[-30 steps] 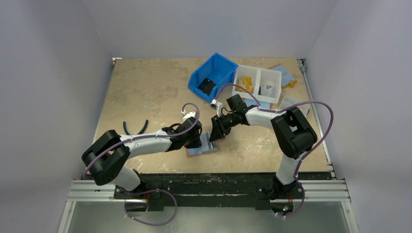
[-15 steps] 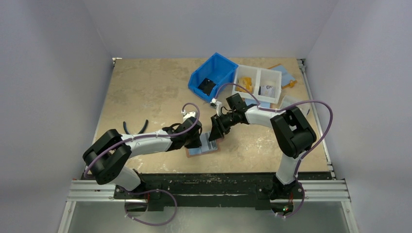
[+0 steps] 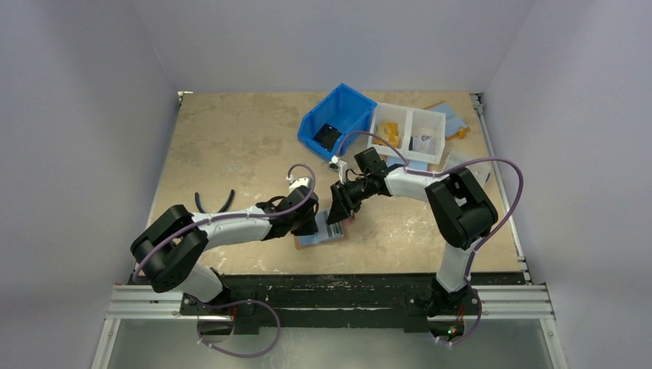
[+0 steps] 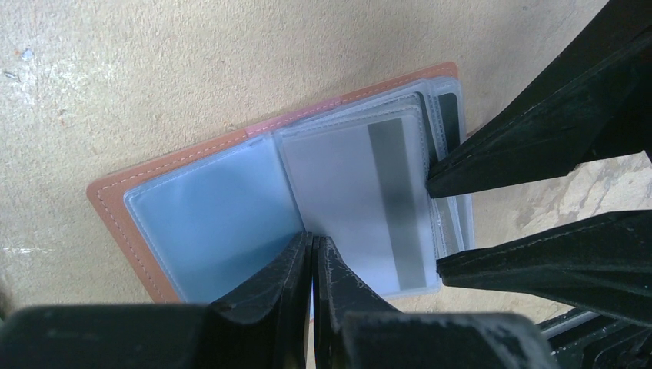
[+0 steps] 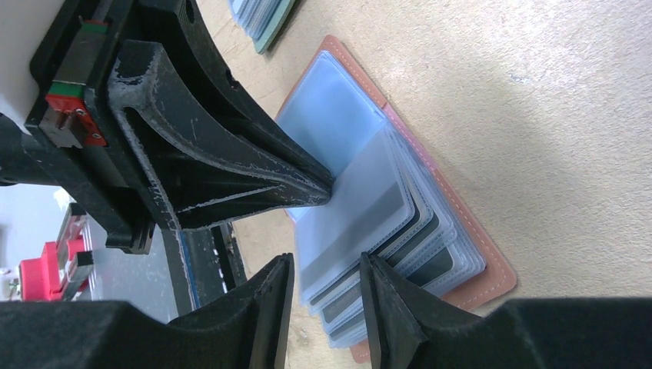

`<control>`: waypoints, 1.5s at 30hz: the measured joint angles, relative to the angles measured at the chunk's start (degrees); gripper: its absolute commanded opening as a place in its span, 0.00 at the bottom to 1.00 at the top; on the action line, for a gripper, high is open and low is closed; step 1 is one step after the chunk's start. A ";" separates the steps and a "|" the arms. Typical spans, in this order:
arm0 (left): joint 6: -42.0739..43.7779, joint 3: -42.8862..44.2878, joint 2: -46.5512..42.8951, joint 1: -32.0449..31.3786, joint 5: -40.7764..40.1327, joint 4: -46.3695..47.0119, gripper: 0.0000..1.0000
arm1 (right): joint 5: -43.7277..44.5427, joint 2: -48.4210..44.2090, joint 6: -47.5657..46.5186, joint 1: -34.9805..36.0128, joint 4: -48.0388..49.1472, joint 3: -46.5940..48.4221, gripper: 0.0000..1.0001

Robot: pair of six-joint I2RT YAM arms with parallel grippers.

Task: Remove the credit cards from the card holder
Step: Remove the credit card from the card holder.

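The card holder (image 4: 207,219), opened flat on the desk (image 4: 154,61), is pinned at its fold beneath the closed left tool (image 4: 313,250), while the outer edge of the credit cards (image 4: 392,200) is straddled by the parted right tool (image 5: 328,265).

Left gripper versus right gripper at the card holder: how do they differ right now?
The left gripper has its fingers shut; the right gripper has them apart. The left gripper points at the fold of the card holder; the right gripper straddles the outer edge of the fanned clear sleeves. Both are low over the open holder, facing each other.
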 measured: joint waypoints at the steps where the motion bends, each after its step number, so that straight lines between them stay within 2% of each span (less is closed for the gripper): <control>1: 0.00 -0.02 -0.04 0.02 0.04 0.04 0.08 | 0.00 0.04 0.00 0.00 -0.02 0.02 0.46; 14: -0.07 -2.69 -1.05 0.68 1.29 3.65 0.10 | -2.82 0.68 -0.11 -0.04 0.02 0.44 0.43; 18: -0.13 -3.93 -1.70 0.94 2.01 5.55 0.18 | -3.76 0.79 -0.28 -0.07 0.02 0.44 0.43; 24: -0.24 -6.40 -3.13 1.05 4.59 8.98 0.22 | -4.90 1.09 -0.22 0.00 0.00 0.44 0.43; 33: -0.22 -9.33 -5.29 1.05 8.98 12.22 0.35 | -8.04 1.84 0.59 0.42 0.37 0.44 0.43; 45: -2.64 -11.76 -6.69 1.60 10.01 14.82 0.36 | -8.72 2.34 0.39 0.68 0.20 0.50 0.43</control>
